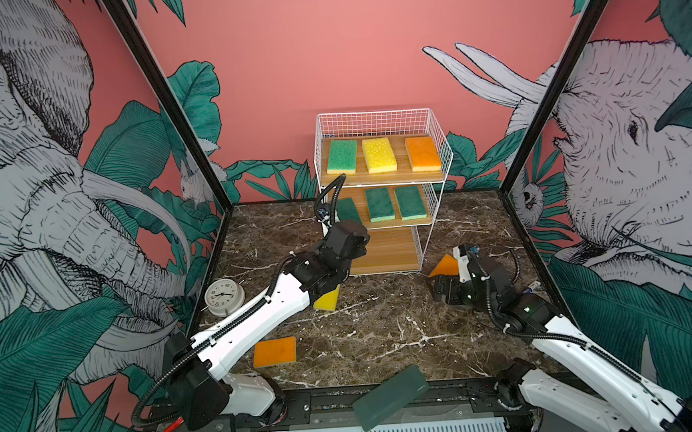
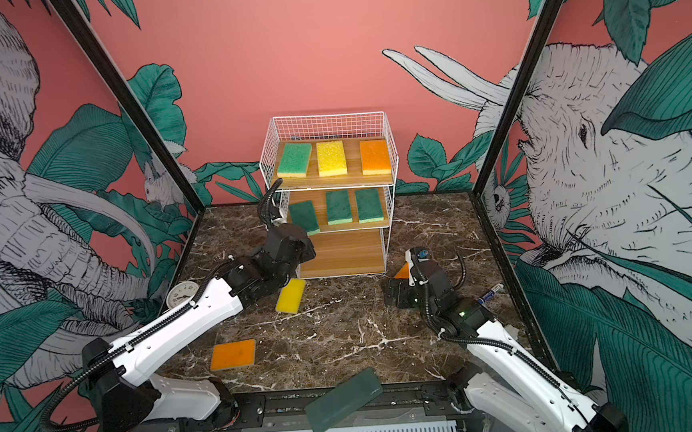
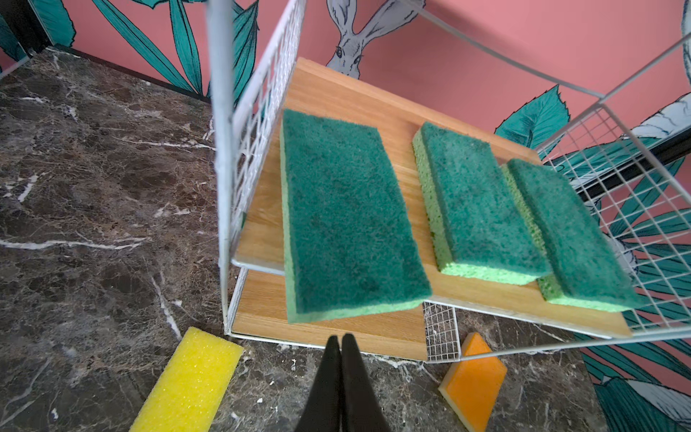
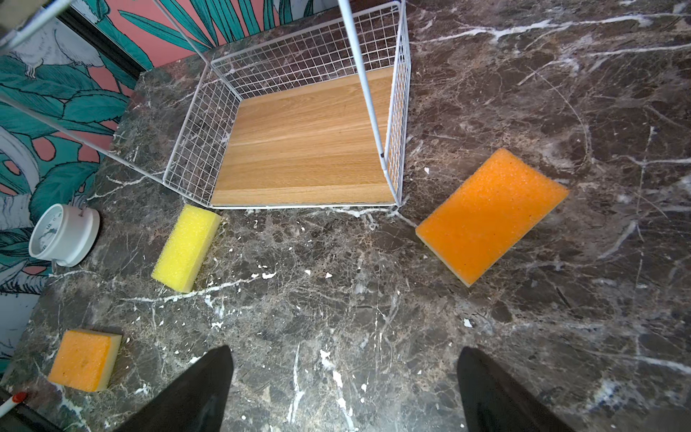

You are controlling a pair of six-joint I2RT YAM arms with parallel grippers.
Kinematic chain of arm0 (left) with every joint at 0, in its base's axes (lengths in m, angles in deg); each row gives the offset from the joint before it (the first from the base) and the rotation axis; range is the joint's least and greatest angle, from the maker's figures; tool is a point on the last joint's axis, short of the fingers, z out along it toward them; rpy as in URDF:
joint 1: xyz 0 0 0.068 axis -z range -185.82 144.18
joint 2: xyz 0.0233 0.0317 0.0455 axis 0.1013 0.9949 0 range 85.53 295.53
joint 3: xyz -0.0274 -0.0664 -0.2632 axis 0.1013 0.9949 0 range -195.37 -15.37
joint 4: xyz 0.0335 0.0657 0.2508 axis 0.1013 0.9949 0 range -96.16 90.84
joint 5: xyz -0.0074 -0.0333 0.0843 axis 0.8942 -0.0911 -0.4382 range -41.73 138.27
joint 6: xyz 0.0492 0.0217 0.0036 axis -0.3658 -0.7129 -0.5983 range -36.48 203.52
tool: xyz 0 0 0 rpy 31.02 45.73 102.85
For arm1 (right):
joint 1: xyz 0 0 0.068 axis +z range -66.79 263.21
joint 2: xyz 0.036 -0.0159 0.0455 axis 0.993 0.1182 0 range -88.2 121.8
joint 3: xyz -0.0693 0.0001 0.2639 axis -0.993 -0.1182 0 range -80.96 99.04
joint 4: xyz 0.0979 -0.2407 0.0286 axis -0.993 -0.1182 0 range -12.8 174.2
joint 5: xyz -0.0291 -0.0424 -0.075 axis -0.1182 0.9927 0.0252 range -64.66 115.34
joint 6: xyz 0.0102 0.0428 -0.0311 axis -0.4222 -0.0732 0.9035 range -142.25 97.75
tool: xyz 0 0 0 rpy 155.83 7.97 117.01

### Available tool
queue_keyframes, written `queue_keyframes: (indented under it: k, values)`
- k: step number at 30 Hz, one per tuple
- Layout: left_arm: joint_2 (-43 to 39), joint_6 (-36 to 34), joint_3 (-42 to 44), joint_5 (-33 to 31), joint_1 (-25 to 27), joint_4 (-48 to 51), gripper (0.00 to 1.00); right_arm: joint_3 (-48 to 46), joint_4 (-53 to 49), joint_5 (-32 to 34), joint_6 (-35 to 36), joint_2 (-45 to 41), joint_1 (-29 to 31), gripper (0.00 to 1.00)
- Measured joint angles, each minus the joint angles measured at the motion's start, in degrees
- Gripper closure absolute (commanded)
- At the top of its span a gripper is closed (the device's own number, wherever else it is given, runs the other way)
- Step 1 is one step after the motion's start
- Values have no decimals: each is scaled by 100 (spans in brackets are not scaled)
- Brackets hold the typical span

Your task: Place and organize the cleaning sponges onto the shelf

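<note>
The white wire shelf (image 1: 375, 123) stands at the back of the marble tabletop (image 1: 385, 327). Its top board holds three sponges in a row, foam side up: a green-faced sponge (image 1: 341, 155), a yellow-faced sponge (image 1: 379, 154) and an orange-faced sponge (image 1: 422, 153). Three more lie on the middle board with the dark scouring side up. The middle scouring sponge (image 3: 478, 202) and the right scouring sponge (image 3: 576, 235) sit close beside each other. The left scouring sponge (image 3: 351, 217) lies askew near the wire side and overhangs the board's front edge. The lowest board (image 4: 306, 142) shows bare wood.

The left gripper (image 3: 340, 338) hovers just in front of the overhanging sponge, its fingers pressed together with nothing between them. The wrist view does not show whether the tips touch the foam. The right gripper (image 4: 344, 351) hangs over the marble in front of the shelf, fingers spread wide, holding nothing.

Three sponges lie on the tabletop. A loose yellow sponge (image 4: 186, 247) is near the shelf's front left corner. A loose orange sponge (image 4: 491, 215) is just beside the front right corner. A second orange sponge (image 1: 274, 351) lies toward the front left, well apart from the shelf.

A white alarm clock (image 1: 224, 296) stands at the left edge. A dark green translucent slab (image 1: 390, 397) lies across the front edge. What looks like a marker pen (image 2: 489, 292) lies near the right wall.
</note>
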Motion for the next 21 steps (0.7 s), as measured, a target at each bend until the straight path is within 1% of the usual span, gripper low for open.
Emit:
queue_keyframes:
  k: [11, 21]
  values:
    - [118, 151, -17, 284, -155, -57, 91, 4, 92, -26, -22, 101, 0, 4]
    - [118, 186, -15, 306, -280, -173, 91, 4, 125, -26, -22, 164, 0, 4]
